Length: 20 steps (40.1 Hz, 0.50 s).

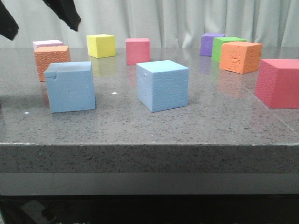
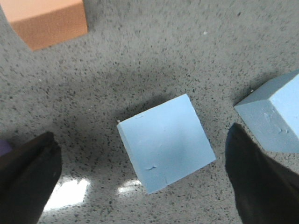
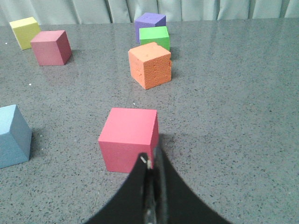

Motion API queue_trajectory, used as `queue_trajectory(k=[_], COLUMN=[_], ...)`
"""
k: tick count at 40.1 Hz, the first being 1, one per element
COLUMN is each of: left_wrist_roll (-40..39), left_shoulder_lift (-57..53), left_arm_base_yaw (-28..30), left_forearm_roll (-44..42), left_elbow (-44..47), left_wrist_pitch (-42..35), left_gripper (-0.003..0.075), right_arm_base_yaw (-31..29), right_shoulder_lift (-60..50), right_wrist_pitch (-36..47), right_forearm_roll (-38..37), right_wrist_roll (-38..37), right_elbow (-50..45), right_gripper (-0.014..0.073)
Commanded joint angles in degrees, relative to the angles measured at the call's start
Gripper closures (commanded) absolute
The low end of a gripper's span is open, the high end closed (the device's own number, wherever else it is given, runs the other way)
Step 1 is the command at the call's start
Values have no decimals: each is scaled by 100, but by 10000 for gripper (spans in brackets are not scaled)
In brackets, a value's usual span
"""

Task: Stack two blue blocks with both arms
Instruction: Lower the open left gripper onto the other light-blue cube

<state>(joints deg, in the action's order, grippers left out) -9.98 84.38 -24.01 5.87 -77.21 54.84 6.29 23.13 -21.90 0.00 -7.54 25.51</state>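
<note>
The notched blue block (image 1: 70, 87) stands at the left of the table, and the plain blue block (image 1: 162, 85) stands apart to its right. My left gripper (image 1: 42, 25) hangs open high above the notched block. In the left wrist view its fingers (image 2: 28, 177) stand wide on either side of a blue block (image 2: 166, 142) well below, touching nothing, with the other blue block (image 2: 275, 114) beside it. My right gripper (image 3: 152, 161) is shut and empty, high behind a red block (image 3: 128, 137). The plain blue block (image 3: 11, 135) shows at that view's edge. The right gripper is outside the front view.
An orange block (image 1: 51, 59) and a pale pink block (image 1: 47, 44) stand behind the notched block. Yellow (image 1: 101, 45) and pink (image 1: 138, 51) blocks are at the back. Purple (image 1: 211, 43), green (image 1: 226, 46), orange (image 1: 240, 57) and red (image 1: 279, 83) blocks are on the right.
</note>
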Motion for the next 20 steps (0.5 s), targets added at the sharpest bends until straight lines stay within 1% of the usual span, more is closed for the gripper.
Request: queue_trajectory(k=[1,7,13,20], left_wrist_roll=[-145,-374,-448,-539], left_shoulder_lift=[80,431,686,909], left_arm_base_yaw=[-46,-46,-46,-46], left_forearm_roll=[330,440,440,467], left_elbow=[-470,-748,-824,-850], left_wrist_pitch=[53,269,606,658], left_gripper=[28,28,28,28], right_arm_base_yaw=[-40,-40,-40,-40], right_shoulder_lift=[17,17,17,17], right_wrist_pitch=[486,486,486,486], right_forearm_roll=[-33,-33,-33,-33], right_wrist_roll=[59,59,59,59], right_elbow=[146,146,146,146], right_gripper=[663,663,663,663])
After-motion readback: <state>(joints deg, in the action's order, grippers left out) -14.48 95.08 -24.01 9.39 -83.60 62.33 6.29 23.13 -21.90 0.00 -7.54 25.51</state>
